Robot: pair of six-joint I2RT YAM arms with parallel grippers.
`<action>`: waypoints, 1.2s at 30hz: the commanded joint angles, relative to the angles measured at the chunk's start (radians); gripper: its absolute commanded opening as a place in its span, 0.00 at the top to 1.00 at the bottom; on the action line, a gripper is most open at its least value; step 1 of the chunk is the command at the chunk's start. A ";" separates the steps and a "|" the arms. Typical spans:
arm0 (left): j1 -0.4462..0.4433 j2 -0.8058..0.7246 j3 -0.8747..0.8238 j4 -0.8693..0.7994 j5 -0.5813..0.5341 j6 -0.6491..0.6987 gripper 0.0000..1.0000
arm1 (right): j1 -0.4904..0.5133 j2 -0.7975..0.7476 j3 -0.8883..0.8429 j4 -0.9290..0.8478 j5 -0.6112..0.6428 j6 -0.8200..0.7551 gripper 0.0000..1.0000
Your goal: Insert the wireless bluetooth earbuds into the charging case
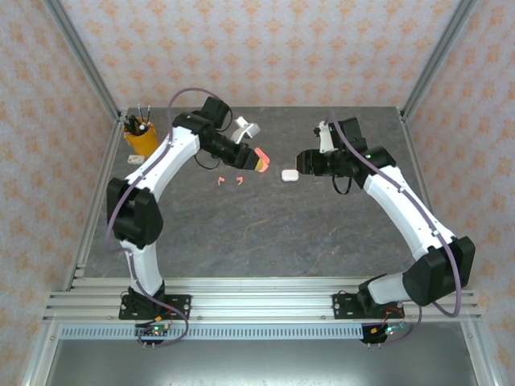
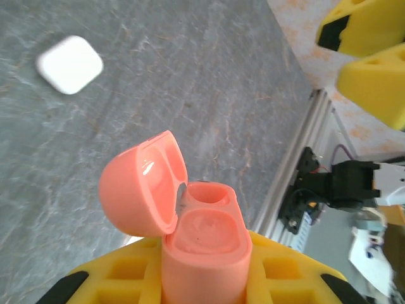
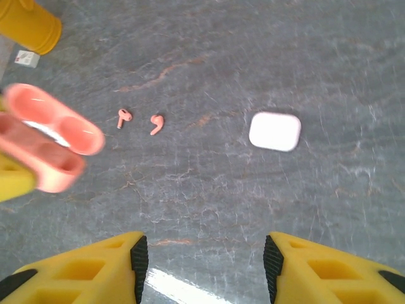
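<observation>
My left gripper (image 2: 205, 282) is shut on a coral-pink charging case (image 2: 204, 244), held above the table with its lid flipped open and both wells empty. In the top view the case (image 1: 260, 161) sits at the tip of the left gripper (image 1: 253, 158). Two coral-pink earbuds (image 1: 220, 182) (image 1: 239, 180) lie on the table just below it, side by side; in the right wrist view these earbuds (image 3: 124, 117) (image 3: 156, 123) lie apart from the case (image 3: 44, 145). My right gripper (image 3: 204, 266) is open and empty, hovering right of a closed white case (image 3: 274, 131).
The white case (image 1: 289, 174) lies between the two grippers. A yellow cup (image 1: 138, 135) with pens stands at the back left, a small white tag (image 1: 135, 159) beside it. Metal frame posts border the grey table (image 1: 265, 233).
</observation>
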 commanded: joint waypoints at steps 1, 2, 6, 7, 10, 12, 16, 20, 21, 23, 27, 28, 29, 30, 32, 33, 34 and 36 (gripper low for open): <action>0.005 -0.119 -0.079 0.168 -0.170 -0.088 1.00 | 0.003 -0.037 -0.039 -0.013 0.047 0.161 0.47; 0.005 -0.146 -0.100 0.187 -0.202 -0.098 1.00 | 0.002 -0.038 -0.045 -0.012 0.052 0.186 0.47; 0.004 -0.258 -0.185 0.259 -0.372 -0.141 1.00 | 0.012 -0.027 -0.054 -0.019 0.070 0.269 0.47; 0.003 -0.281 -0.205 0.276 -0.420 -0.148 1.00 | 0.018 -0.023 -0.053 -0.020 0.072 0.285 0.47; -0.005 -0.348 -0.265 0.318 -0.572 -0.137 1.00 | 0.041 -0.005 -0.048 -0.024 0.111 0.343 0.47; -0.010 -0.399 -0.310 0.355 -0.685 -0.133 1.00 | 0.060 0.010 -0.036 -0.028 0.142 0.380 0.47; -0.010 -0.507 -0.404 0.414 -0.939 -0.190 1.00 | 0.100 0.052 0.001 -0.031 0.180 0.441 0.47; -0.010 -0.588 -0.488 0.496 -1.049 -0.199 1.00 | 0.146 0.119 0.059 -0.022 0.198 0.481 0.47; -0.009 -0.607 -0.514 0.528 -1.064 -0.200 1.00 | 0.164 0.143 0.086 -0.025 0.206 0.485 0.47; -0.005 -0.637 -0.563 0.593 -1.074 -0.197 1.00 | 0.196 0.200 0.140 -0.035 0.220 0.489 0.46; 0.008 -0.694 -0.679 0.732 -1.085 -0.192 1.00 | 0.262 0.348 0.291 -0.081 0.252 0.491 0.45; 0.014 -0.714 -0.719 0.783 -1.085 -0.194 1.00 | 0.279 0.393 0.336 -0.094 0.260 0.493 0.45; 0.019 -0.732 -0.758 0.835 -1.083 -0.195 1.00 | 0.293 0.430 0.375 -0.109 0.265 0.494 0.44; 0.026 -0.753 -0.797 0.891 -1.093 -0.203 1.00 | 0.307 0.476 0.423 -0.124 0.272 0.494 0.44; 0.039 -0.784 -0.867 0.980 -1.104 -0.216 1.00 | 0.333 0.563 0.515 -0.154 0.283 0.494 0.44; 0.047 -0.796 -0.895 1.016 -1.109 -0.222 1.00 | 0.344 0.611 0.566 -0.169 0.288 0.496 0.44; 0.056 -0.804 -0.918 1.042 -1.113 -0.230 1.00 | 0.355 0.658 0.616 -0.184 0.288 0.496 0.44; 0.072 -0.813 -0.947 1.080 -1.102 -0.237 1.00 | 0.373 0.744 0.712 -0.212 0.285 0.495 0.44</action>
